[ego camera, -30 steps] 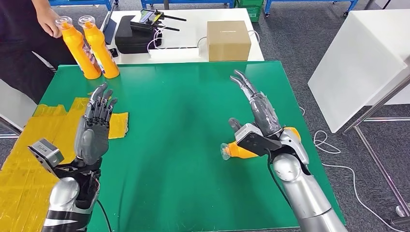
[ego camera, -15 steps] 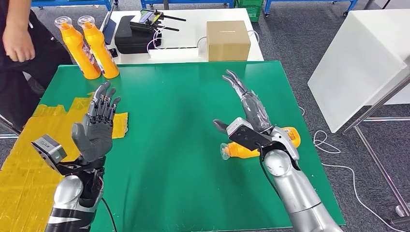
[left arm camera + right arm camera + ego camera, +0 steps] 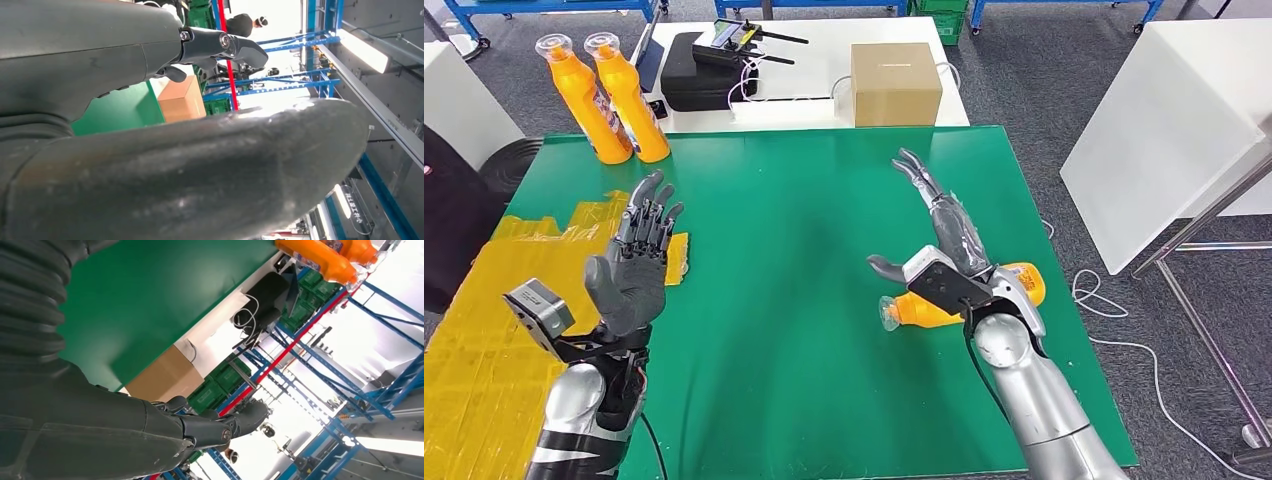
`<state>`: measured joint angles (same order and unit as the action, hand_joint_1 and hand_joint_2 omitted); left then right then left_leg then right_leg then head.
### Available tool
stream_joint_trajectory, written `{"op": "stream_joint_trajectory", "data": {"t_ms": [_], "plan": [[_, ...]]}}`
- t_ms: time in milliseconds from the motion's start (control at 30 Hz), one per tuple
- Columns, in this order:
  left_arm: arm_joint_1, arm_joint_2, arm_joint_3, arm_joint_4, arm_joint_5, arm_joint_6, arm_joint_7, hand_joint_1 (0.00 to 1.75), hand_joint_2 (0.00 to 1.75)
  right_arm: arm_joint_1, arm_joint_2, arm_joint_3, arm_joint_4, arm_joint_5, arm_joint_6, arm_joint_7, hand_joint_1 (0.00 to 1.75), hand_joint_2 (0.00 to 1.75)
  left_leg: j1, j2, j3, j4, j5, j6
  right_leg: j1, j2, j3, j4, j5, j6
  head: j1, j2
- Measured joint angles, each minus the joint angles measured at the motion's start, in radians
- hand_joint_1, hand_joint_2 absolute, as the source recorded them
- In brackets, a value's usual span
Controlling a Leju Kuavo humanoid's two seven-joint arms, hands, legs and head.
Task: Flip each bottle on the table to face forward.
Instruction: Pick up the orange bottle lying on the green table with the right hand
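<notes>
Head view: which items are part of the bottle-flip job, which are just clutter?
Job:
- lying bottle, on its side under the right robot hand
- two upright bottles at the green table's far left corner
- left robot hand, raised, holding nothing

Clutter:
- cardboard box
- black case
- white cables
- yellow tape patch

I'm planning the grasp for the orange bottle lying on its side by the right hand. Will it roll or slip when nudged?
The lying bottle looks rounded along its body, so a sideways nudge would probably roll it on the green table. Its glossy plastic may slip under the open right hand. The narrow neck and wider base suggest it would curve rather than roll straight.
</notes>
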<state>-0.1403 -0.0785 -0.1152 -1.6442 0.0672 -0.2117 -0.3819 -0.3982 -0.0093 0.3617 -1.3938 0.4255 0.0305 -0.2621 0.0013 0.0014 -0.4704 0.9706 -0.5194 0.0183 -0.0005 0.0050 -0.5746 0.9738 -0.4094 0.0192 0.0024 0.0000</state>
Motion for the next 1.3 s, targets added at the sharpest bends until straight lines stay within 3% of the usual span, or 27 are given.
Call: {"op": "stream_joint_trajectory", "data": {"t_ms": [267, 433, 567, 767, 833, 1033, 1167, 1300], "plan": [[0.0, 0.0, 0.0, 0.002, -0.003, 0.002, 0.0, 0.0, 0.0, 0.004, -0.013, -0.006, 0.007, 0.01, 0.036, 0.01, 0.0, 1.75, 0.0, 0.0, 0.0, 0.0, 0.0, 0.0, 0.0, 0.0, 0.0, 0.0, 0.0, 0.0, 0.0, 0.0], [0.001, 0.003, 0.001, 0.008, 0.006, 0.006, -0.013, 0.0, 0.0, -0.043, -0.112, 0.015, 0.076, -0.012, 0.166, 0.022, 0.0, 1.75, -0.001, -0.002, -0.001, 0.0, 0.0, 0.0, 0.0, -0.003, 0.001, 0.0, 0.0, 0.0, 0.0, 0.0], [0.002, 0.008, 0.003, 0.012, 0.012, 0.006, -0.02, 0.0, 0.0, -0.066, -0.186, 0.018, 0.117, -0.032, 0.197, 0.011, 0.0, 1.75, -0.002, -0.004, -0.001, 0.0, 0.0, 0.001, -0.001, -0.004, 0.001, 0.0, 0.0, 0.0, 0.0, 0.0], [0.002, 0.009, 0.003, 0.019, 0.014, 0.004, -0.021, 0.0, 0.0, -0.08, -0.249, 0.034, 0.142, -0.052, 0.233, 0.04, 0.0, 1.75, -0.002, -0.004, -0.001, 0.0, 0.0, 0.001, -0.001, -0.004, 0.0, -0.001, 0.0, 0.0, 0.0, 0.0], [0.001, 0.011, 0.003, 0.024, 0.019, 0.003, -0.024, 0.0, 0.0, -0.101, -0.312, 0.058, 0.148, -0.095, 0.295, 0.074, 0.0, 1.75, -0.002, -0.005, -0.002, 0.001, 0.0, 0.001, -0.001, -0.005, 0.0, -0.001, 0.0, 0.0, 0.0, 0.0], [-0.004, 0.027, 0.01, 0.049, 0.044, 0.0, -0.043, 0.0, 0.0, -0.203, -0.599, 0.131, 0.151, -0.308, 0.474, 0.133, 0.0, 1.75, -0.005, -0.007, -0.003, 0.001, 0.002, 0.004, -0.004, -0.008, 0.0, -0.001, 0.0, 0.001, 0.0, 0.0], [-0.016, 0.032, 0.012, 0.067, 0.052, -0.009, -0.046, 0.0, 0.0, -0.224, -0.715, 0.187, 0.139, -0.363, 0.491, 0.171, 0.0, 1.75, -0.006, -0.007, -0.003, 0.001, 0.001, 0.004, -0.005, -0.008, 0.0, -0.001, 0.0, 0.001, 0.0, 0.0], [-0.017, 0.033, 0.01, 0.072, 0.051, -0.009, -0.051, 0.0, 0.0, -0.215, -0.789, 0.241, 0.111, -0.388, 0.47, 0.191, 0.0, 1.75, -0.006, -0.007, -0.003, 0.001, 0.001, 0.004, -0.005, -0.008, 0.0, -0.001, 0.0, 0.001, 0.0, 0.0]]}}
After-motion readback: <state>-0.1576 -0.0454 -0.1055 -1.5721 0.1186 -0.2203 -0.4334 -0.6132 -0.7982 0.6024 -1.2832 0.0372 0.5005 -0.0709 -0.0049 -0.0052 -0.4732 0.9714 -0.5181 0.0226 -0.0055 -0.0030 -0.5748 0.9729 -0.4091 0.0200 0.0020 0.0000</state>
